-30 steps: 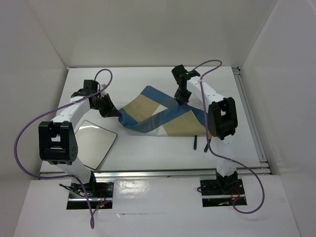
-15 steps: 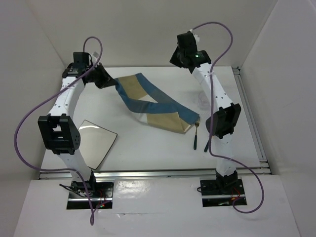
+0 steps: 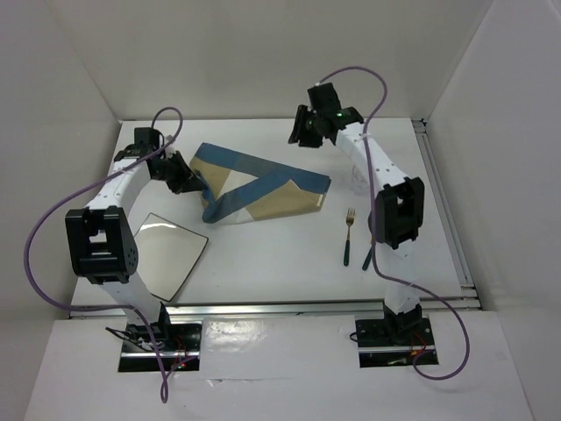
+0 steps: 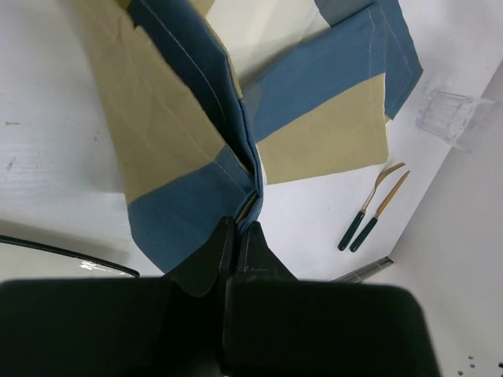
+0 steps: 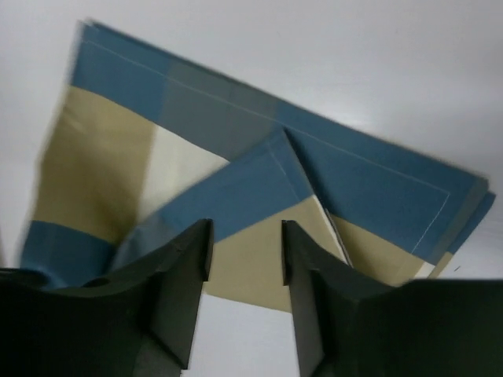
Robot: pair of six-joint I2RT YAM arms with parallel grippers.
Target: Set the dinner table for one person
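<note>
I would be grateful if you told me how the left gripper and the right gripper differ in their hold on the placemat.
The left gripper is shut on a bunched edge of the placemat; the right gripper is open, holding nothing. The left gripper is at the placemat's left end; the right gripper hovers over its far right. Both are black and two-fingered.

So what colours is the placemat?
The placemat is blue-banded with tan and cream panels; left wrist view shows it best.
</note>
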